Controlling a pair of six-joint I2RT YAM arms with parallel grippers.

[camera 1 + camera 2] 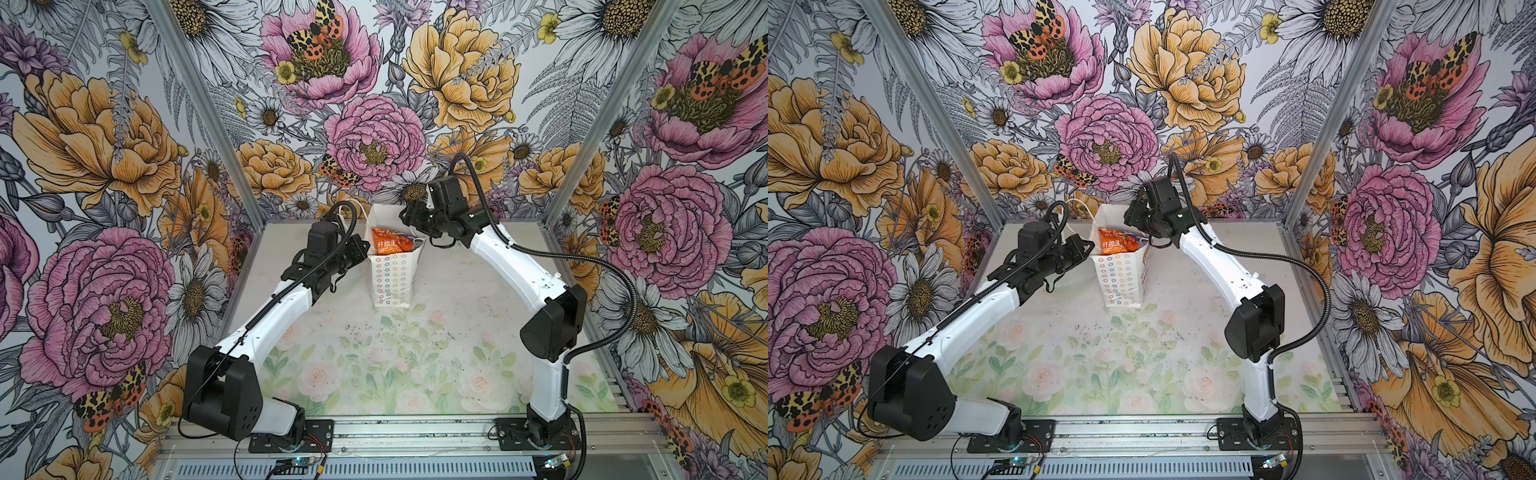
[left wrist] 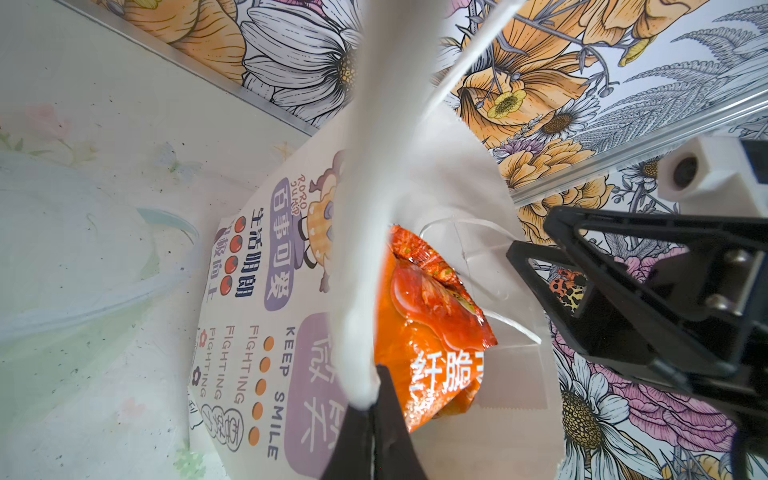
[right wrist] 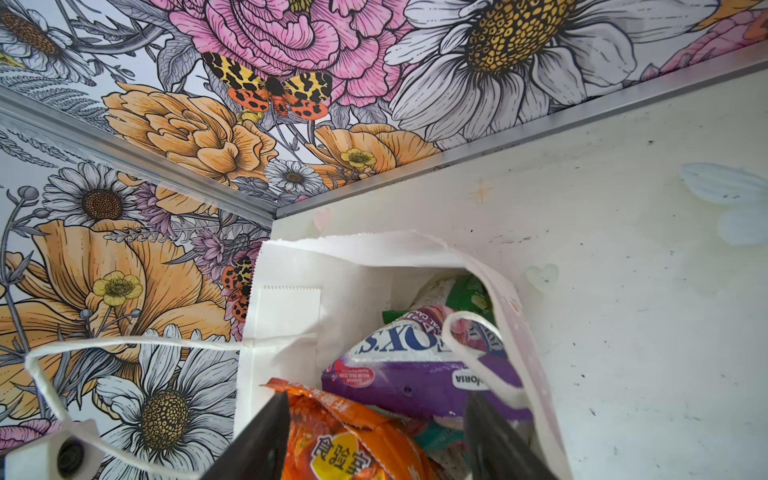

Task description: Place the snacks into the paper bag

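Observation:
The white paper bag [image 1: 392, 282] [image 1: 1121, 278] stands upright at the back middle of the table. An orange snack packet [image 1: 390, 241] [image 1: 1115, 243] [image 2: 428, 316] pokes out of its mouth. My left gripper [image 1: 368, 248] [image 2: 376, 399] is shut on the bag's left rim. My right gripper [image 1: 409, 219] [image 3: 376, 399] hovers open over the bag's mouth. Its fingers stand either side of the orange packet [image 3: 345, 436] without pinching it. Deeper in the bag [image 3: 291, 324] lie a purple "FOX'S" packet [image 3: 415, 374], a green one [image 3: 465, 295] and a teal one [image 3: 436, 440].
Floral walls with aluminium corner posts [image 1: 208, 112] close in the back and both sides. The bag's string handle [image 3: 124, 343] hangs loose toward the left arm. The rose-printed table mat [image 1: 395, 365] stretches in front of the bag to the front rail [image 1: 415, 432].

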